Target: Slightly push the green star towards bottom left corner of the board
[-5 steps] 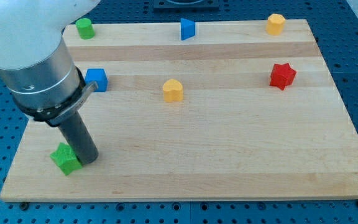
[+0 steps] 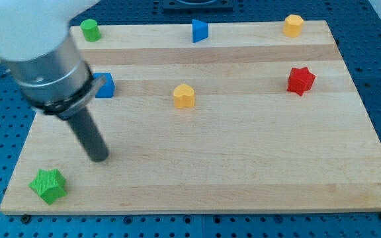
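One green star [image 2: 47,185] is lying close to the bottom-left corner of the surface [image 2: 243,165], just inside its left and bottom edges. My tip [image 2: 100,158] is standing apart from it, with bare wood showing between the two; the star is sitting at about 8 o'clock from my tip. The end effector is a plain rod with no jaws, so it is neither parting nor clamping on anything, and it is touching no block.

Six other blocks are sitting well away from this area:
- the blue cube [image 2: 103,84] at 12 o'clock from my tip, partly behind the arm
- the green cylinder [image 2: 89,30], blue wedge [image 2: 199,30] and yellow hexagon [image 2: 293,25] along the top edge
- the yellow block [image 2: 184,96] near the middle
- the red star [image 2: 301,80] at the right

Judgement: the star is already looking near its goal, so very little pushing seems to be remaining. Any further contact is best made on the star's 2 o'clock side, driving toward 8 o'clock through its centre. An off-centre touch on a point is likely to be spinning it rather than moving it. Travel needs keeping short, because the surface edge is close and an overrun is risking a drop.
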`<state>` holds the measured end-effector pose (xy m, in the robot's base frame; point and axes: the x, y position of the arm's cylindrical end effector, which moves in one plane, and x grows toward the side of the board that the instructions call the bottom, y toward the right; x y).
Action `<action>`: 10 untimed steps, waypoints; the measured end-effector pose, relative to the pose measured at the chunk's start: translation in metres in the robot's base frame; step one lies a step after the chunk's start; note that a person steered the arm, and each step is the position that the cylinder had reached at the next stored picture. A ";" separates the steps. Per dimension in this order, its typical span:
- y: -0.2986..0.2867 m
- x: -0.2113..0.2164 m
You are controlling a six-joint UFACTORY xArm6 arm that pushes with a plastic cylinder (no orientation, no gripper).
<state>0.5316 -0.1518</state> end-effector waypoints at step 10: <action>-0.043 0.080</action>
<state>0.6116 -0.1948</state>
